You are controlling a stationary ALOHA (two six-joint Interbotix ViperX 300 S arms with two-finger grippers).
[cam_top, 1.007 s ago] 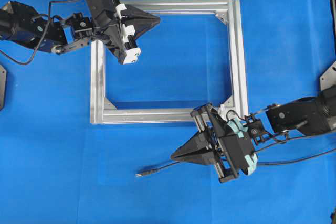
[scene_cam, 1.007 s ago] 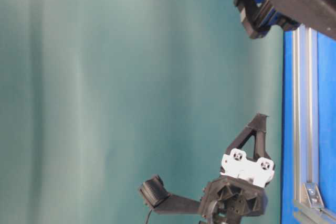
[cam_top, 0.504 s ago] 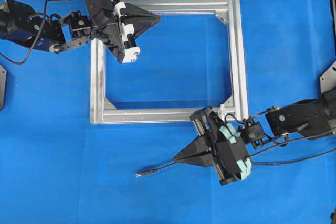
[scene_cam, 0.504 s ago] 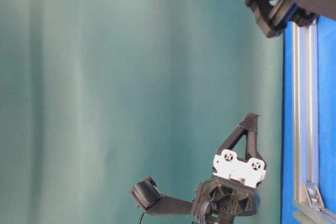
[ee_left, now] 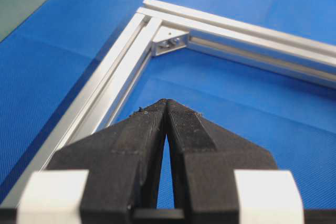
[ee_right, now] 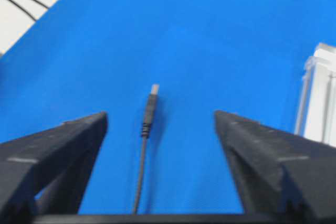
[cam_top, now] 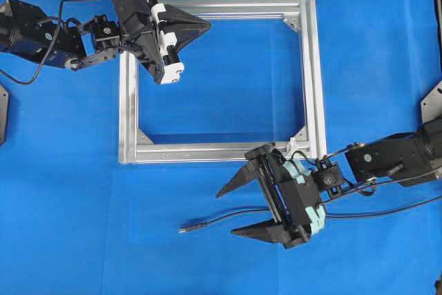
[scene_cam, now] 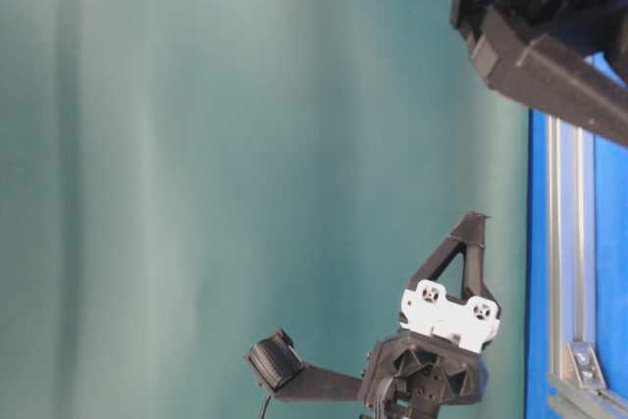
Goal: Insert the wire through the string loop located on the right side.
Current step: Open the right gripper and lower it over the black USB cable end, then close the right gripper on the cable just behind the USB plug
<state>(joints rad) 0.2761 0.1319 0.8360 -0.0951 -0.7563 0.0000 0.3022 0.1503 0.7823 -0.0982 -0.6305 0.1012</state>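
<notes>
The blue surface (cam_top: 69, 191) fills the overhead view, and on it lies the square aluminium frame (cam_top: 314, 81), its lower right corner at about five o'clock from the frame's centre. The left claw (cam_top: 206, 27) hangs over the frame's top rail near eleven o'clock, fingers pressed together on nothing, just as it was a second ago.

What changed is on the other side. The right claw (cam_top: 231, 212), which was pinched shut over the wire (cam_top: 228, 219) a second ago, now stands spread wide, one finger to each side of the cable. In the right wrist view the wire runs up the middle of the gap with its plug (ee_right: 152, 98) lying on the surface, touching neither finger. So the wire looks released (or about to be re-gripped): it rests loose below the frame's bottom rail, at about six o'clock from the frame's centre, plug pointing toward nine o'clock.

The string loop (cam_top: 295, 144) is the smallest thing here, a faint whitish speck by the frame's lower right corner, just above the right claw's body; its shape is too small to make out. The plug points away from it and lies well apart, so the threading is not yet done, and a fresh grasp nearer the plug seems likely to be needed.
</notes>
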